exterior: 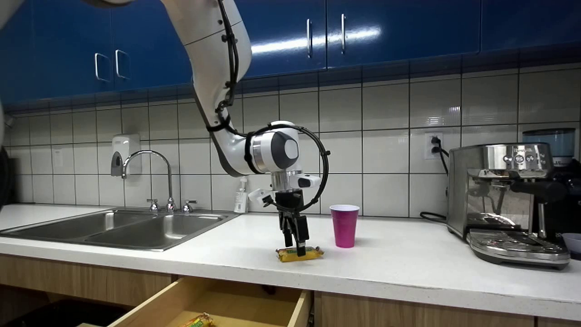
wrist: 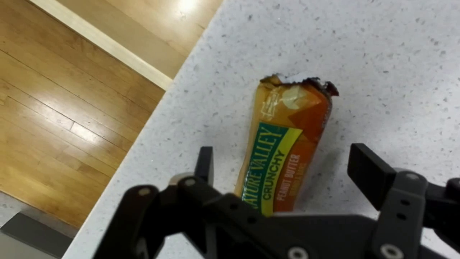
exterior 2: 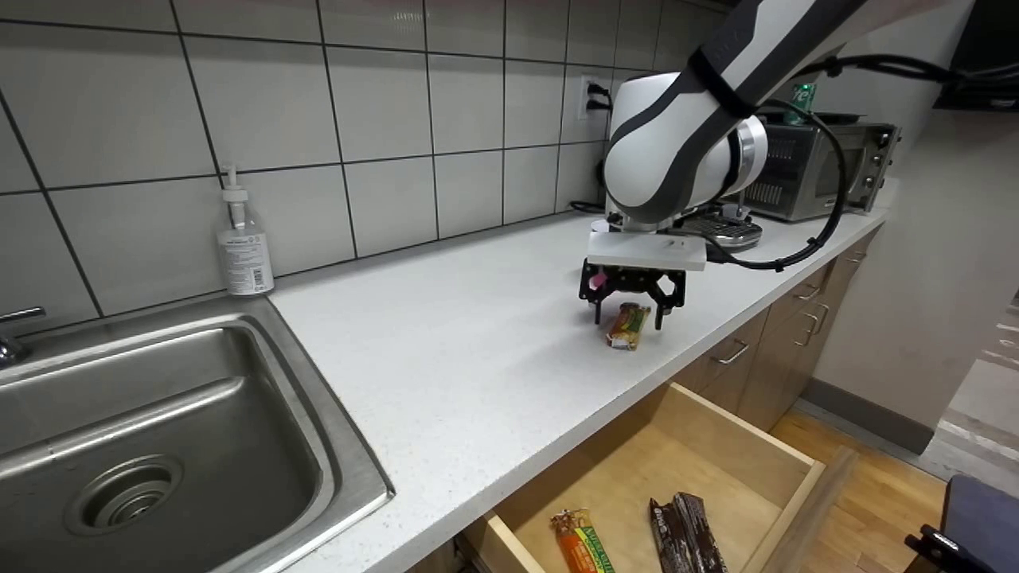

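Note:
An orange and yellow wrapped granola bar (wrist: 287, 136) with a green label lies flat on the white speckled counter (exterior: 399, 259). My black gripper (wrist: 282, 158) points down over it, jaws wide apart, one finger (wrist: 205, 163) on either side of the bar. In the wrist view there is space between each finger and the wrapper, so nothing is held. The bar's near end is hidden behind the gripper's body. In an exterior view one fingertip passes in front of the bar (exterior: 288, 256); elsewhere the fingers straddle the bar (exterior 2: 629, 325) just above the counter.
A pink cup (exterior: 345, 227) stands close behind the gripper. Below the counter edge an open wooden drawer (exterior 2: 724, 438) holds another orange bar (exterior 2: 585, 545) and dark wrapped bars (exterior 2: 686, 533). A steel sink (exterior 2: 342, 438), soap bottle (exterior 2: 245, 255) and coffee machine (exterior: 494, 156) are around.

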Robot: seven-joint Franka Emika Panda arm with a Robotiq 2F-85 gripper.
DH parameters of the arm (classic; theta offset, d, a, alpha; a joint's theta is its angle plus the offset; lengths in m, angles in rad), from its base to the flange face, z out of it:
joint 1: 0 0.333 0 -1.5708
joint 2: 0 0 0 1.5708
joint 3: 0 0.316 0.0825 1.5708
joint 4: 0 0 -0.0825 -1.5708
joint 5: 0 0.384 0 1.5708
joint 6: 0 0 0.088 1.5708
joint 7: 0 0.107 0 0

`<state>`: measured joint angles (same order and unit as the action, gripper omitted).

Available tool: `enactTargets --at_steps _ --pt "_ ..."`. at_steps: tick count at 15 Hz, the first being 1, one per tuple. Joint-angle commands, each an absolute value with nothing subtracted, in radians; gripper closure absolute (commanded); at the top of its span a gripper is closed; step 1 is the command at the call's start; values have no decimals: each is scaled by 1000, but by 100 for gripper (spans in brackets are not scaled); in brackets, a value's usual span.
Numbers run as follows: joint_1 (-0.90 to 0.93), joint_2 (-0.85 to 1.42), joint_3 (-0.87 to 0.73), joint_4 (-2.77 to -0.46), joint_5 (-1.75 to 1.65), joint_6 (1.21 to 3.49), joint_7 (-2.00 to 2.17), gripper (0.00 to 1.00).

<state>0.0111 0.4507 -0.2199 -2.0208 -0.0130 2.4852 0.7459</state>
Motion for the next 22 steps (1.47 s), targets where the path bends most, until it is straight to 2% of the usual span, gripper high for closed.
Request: enactTargets --at_steps 1,7,22 --pt "14 471 -224 -1976 -14 2435 767 34" --pt "11 478 -222 -1965 -10 2424 764 82" --pt "53 321 -207 -2143 -29 2470 743 83"
